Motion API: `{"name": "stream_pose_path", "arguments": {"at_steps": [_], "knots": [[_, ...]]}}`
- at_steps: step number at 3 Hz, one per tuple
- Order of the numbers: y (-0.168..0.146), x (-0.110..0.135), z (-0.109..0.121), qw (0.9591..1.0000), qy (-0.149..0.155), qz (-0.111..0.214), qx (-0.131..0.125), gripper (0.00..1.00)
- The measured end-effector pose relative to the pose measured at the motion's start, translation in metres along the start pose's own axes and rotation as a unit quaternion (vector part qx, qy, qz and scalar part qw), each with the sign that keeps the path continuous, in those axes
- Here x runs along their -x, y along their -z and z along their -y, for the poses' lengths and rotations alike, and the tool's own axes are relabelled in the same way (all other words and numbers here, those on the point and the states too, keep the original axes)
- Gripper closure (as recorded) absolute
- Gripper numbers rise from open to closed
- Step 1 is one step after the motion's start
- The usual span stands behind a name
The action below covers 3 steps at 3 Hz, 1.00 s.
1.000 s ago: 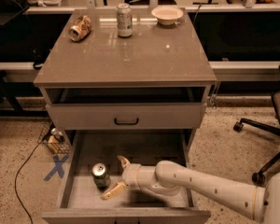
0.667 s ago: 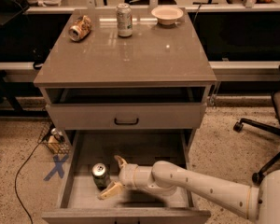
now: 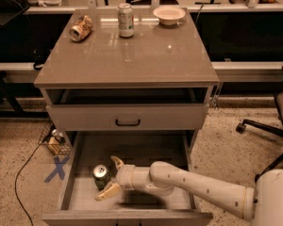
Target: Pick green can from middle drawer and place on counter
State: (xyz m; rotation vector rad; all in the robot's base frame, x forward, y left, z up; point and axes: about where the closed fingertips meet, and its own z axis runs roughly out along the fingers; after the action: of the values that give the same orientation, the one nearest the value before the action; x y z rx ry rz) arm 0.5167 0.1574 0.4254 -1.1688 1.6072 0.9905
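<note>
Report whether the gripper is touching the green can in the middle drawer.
Cannot tell. In the camera view the gripper's open fingers bracket the green can, but neither contact nor a gap shows plainly.

Blue X mark point(image 3: 56, 167) on floor point(image 3: 231, 159)

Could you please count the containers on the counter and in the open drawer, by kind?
Cans: 3 (green can in the middle drawer, beside the open gripper; pale can and dented can on the counter)
Bowls: 1 (bowl on the counter)
Total: 4
</note>
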Motion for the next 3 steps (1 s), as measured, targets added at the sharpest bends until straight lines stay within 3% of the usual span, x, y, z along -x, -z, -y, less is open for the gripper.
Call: {"name": "stream_pose_path", "arguments": {"at_steps": [3], "knots": [[0.0012, 0.0039, 0.0003, 0.9997, -0.004, 0.022, 0.0, 0.73]]}}
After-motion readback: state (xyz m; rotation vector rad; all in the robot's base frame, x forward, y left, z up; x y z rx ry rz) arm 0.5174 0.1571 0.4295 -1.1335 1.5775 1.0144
